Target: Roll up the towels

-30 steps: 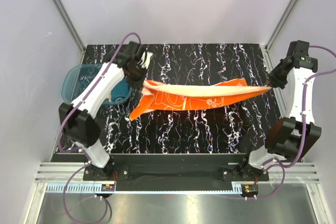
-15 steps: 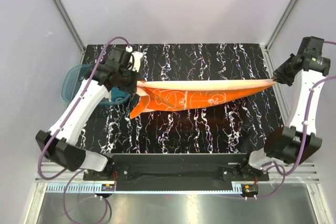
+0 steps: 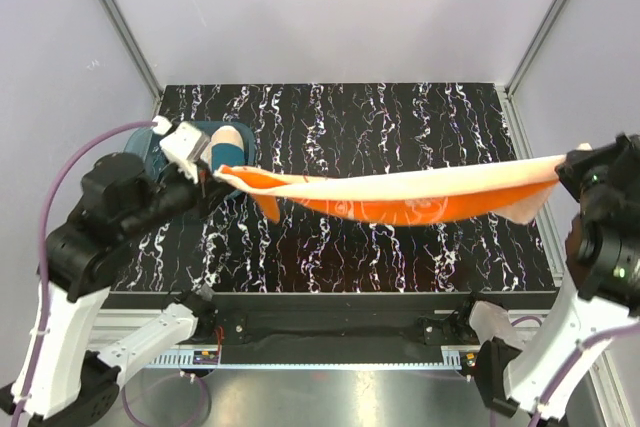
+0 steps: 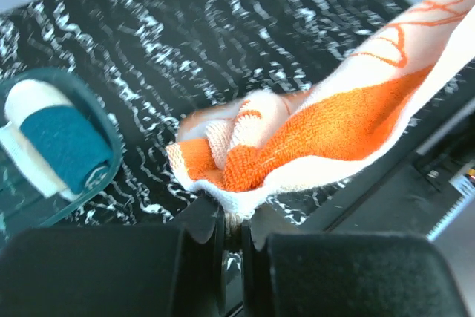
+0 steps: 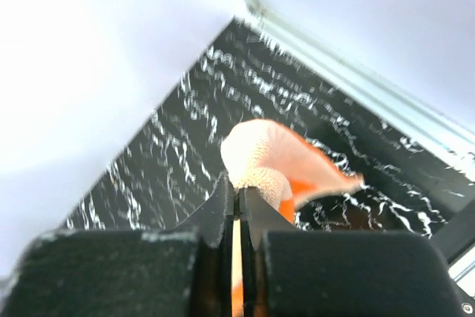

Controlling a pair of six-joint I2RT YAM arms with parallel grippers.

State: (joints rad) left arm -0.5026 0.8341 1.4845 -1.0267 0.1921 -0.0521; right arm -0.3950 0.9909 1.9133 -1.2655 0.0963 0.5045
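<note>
Since rolling wants a flat cloth, above the worktop [image 3: 400,117] the orange towel [image 3: 400,197] hangs stretched left to right, the far-left tray [image 4: 113,139] holds the rolled teal towel [image 4: 63,146], and the left gripper [image 4: 231,222] and right gripper [image 5: 237,198] each clamp tight on one end of it.

The orange and cream towel [image 4: 334,120] is looped terry cloth. The black white-veined tabletop [image 3: 400,247] looks smooth. The translucent blue tray [image 4: 115,146] is plastic.
</note>
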